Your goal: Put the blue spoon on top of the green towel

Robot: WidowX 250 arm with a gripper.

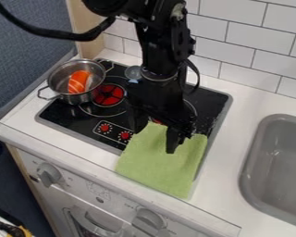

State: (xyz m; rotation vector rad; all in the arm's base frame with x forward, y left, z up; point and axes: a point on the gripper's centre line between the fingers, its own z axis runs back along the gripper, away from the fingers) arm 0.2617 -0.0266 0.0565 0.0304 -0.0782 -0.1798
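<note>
Far left of the cooktop: metal pot (76, 82) on the stove's (68, 117) back left area, orange piece with pale stripes (78, 82) inside. Not part of the job, leave it. Just right of the pot, toward the back: small rounded metallic bowl (132, 72) with a light blue bit (133, 81) at its lower edge. My read is that's the blue spoon, handle mostly lost behind the arm (164, 51); can't confirm how it lies. Next, the hand (154, 141): hanging down over the stove front and the towel's upper part, fingers well apart, nothing seen between them. Can't tell if the tips touch cloth. Under it and to the right: green towel (160, 164), roughly flat, back part over the stove's front right, front part on the bench (95, 155). No spoon on it. Far right: grey sink (277, 162) set into the bench, outside the job. Status: target is laid out and ready, placement not done. Left to do, I'd say: hand back to the spoon, grip, lift, carry forward, set down on the towel, release. Watch for fingers snagging cloth on the way out, and for the pot rim close to the spoon.
</note>
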